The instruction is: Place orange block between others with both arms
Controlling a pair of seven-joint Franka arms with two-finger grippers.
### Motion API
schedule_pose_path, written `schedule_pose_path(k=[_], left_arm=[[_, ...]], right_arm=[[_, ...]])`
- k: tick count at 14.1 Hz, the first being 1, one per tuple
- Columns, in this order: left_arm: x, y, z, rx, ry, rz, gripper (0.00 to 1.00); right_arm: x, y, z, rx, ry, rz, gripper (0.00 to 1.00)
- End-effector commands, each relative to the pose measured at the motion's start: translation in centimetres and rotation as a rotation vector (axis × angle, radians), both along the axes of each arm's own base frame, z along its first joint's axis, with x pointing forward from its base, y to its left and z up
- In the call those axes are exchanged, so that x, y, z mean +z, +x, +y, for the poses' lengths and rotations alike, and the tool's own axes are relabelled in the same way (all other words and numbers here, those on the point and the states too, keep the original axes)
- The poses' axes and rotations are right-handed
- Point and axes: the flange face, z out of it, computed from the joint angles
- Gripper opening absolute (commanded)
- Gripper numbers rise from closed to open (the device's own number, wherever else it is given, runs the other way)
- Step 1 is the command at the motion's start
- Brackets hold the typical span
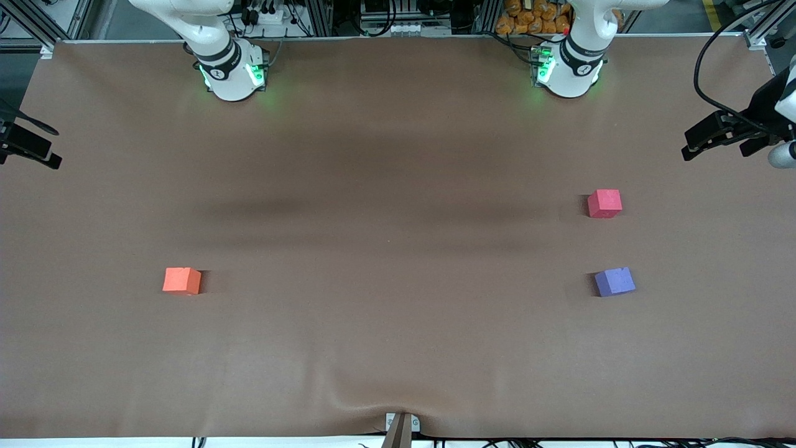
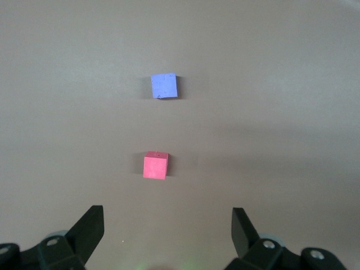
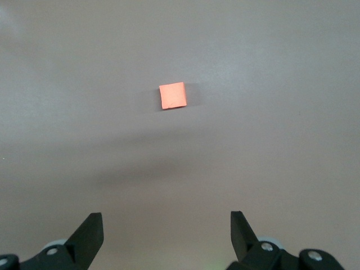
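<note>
The orange block sits alone on the brown table toward the right arm's end. Toward the left arm's end stand the others: a pinkish-red cube and, nearer the front camera, a purple-blue cube, with a bare gap between them. My left gripper hangs high over the table, open and empty, looking down on those two cubes. My right gripper is also high, open and empty, with the orange block below it. The arms' bases and grippers show in the front view.
My black grippers reach in at both ends of the table. A small clamp holds the cloth at the front edge, where it is slightly rucked. The arm bases stand along the back edge.
</note>
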Motion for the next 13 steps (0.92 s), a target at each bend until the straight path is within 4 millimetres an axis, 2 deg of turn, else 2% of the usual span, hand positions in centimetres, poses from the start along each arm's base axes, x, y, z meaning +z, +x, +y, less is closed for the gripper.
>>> schedule_pose_path(k=[1,13], left_arm=[[0.45,0.27,-0.15,-0.009,0.021,-0.006,1.0],[0.33,0.1,0.28,-0.002,0.007,0.006,1.0]], right_arm=[[0.56,-0.69,0.05,0.015,0.018,-0.004,1.0],[0.24,-0.5,0.38,0.023,0.012,0.003,1.0]])
